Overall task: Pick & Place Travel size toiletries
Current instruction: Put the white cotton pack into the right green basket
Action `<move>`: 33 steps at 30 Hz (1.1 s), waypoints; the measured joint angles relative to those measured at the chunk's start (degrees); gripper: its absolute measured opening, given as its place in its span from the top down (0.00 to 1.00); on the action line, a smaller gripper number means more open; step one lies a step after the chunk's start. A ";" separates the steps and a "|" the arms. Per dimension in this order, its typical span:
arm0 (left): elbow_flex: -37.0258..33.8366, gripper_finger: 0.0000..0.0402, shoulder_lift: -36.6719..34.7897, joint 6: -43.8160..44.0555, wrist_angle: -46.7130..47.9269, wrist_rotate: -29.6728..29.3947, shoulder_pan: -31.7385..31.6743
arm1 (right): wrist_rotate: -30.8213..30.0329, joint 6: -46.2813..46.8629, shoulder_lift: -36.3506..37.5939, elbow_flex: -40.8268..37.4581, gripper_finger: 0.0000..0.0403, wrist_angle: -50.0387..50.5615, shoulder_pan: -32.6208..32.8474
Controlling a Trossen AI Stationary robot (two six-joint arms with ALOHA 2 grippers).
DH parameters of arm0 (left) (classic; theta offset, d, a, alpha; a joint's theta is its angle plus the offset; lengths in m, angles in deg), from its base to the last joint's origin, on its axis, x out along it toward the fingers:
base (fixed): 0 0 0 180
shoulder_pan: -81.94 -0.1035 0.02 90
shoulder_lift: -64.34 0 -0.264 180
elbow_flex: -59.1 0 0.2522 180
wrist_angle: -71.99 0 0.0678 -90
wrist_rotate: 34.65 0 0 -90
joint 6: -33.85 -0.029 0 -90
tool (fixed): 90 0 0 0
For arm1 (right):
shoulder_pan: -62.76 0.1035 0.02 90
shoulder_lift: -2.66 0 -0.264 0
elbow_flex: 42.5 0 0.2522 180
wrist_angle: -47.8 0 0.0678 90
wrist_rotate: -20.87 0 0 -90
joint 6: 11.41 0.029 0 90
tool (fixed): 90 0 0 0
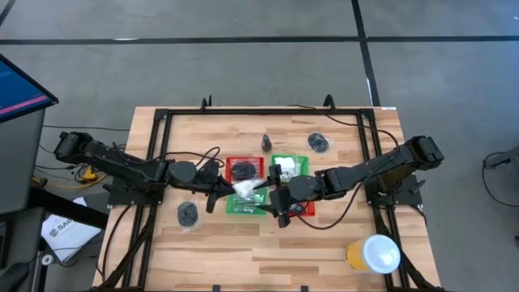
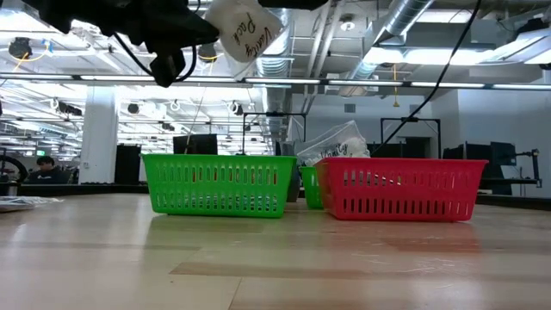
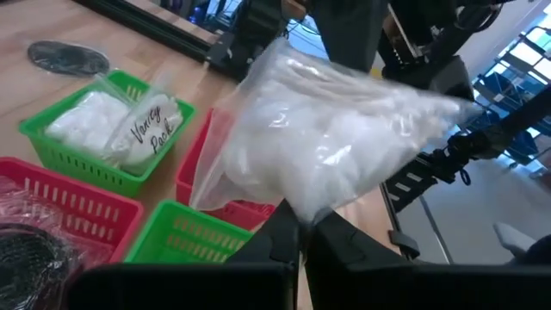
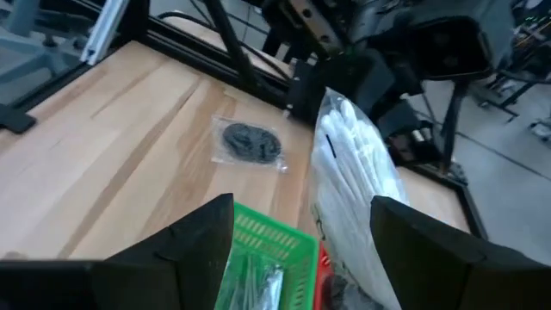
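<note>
Your left end effector (image 3: 300, 226) is clamped on a white packet (image 3: 318, 142), held above the baskets (image 1: 266, 185). Your right end effector (image 4: 301, 232), just beside the packet, is spread wide and empty. Some packets already sit in baskets; coils (image 1: 188, 213) remain on the surface.

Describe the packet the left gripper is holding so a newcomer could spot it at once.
Start at the cluster of red and green baskets mid-table. Just above them the left gripper pinches a white crinkly packet. Unlike the packets lying in baskets, it hangs in the air.
</note>
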 joint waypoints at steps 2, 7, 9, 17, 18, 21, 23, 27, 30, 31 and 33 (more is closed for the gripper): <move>0.00 1.00 0.00 0.00 -0.02 0.00 0.00 | -0.30 -0.30 0.00 0.00 0.36 -1.03 -0.03; 0.00 1.00 0.00 -0.09 -0.02 0.00 0.02 | -0.36 -0.43 0.00 0.02 0.36 -2.96 -0.02; 0.00 1.00 0.00 -0.11 0.00 0.00 0.02 | -0.36 -1.30 0.00 0.02 0.36 -3.72 -0.01; 0.00 1.00 0.00 -1.77 -0.06 0.30 1.03 | -2.92 -0.91 0.00 0.02 0.36 -3.69 -2.04; 0.00 1.00 0.00 -2.23 -0.08 0.42 1.37 | -2.92 -0.08 0.00 0.04 0.36 -3.72 -2.53; 0.00 1.00 0.00 -3.46 -0.28 0.44 2.39 | -2.92 1.26 0.00 0.02 0.36 -3.80 -4.00; 0.00 1.00 -0.02 -3.50 -0.37 0.45 2.83 | -2.45 2.11 0.00 0.04 0.36 -3.71 -4.85; 0.00 1.00 -0.02 -3.63 -0.37 0.42 2.86 | 1.99 5.46 -0.04 0.04 0.36 -3.54 -5.98; 0.00 1.00 -0.02 -4.43 -0.42 0.39 2.86 | 3.18 6.07 -0.04 0.04 0.36 -3.58 -6.14; 0.00 1.00 -0.02 -4.64 -0.44 0.39 2.86 | 3.21 5.93 -0.04 0.04 0.36 -3.58 -6.14; 0.00 1.00 -0.02 -4.74 -0.50 0.37 2.86 | 3.29 5.83 -0.04 0.04 0.36 -3.53 -6.14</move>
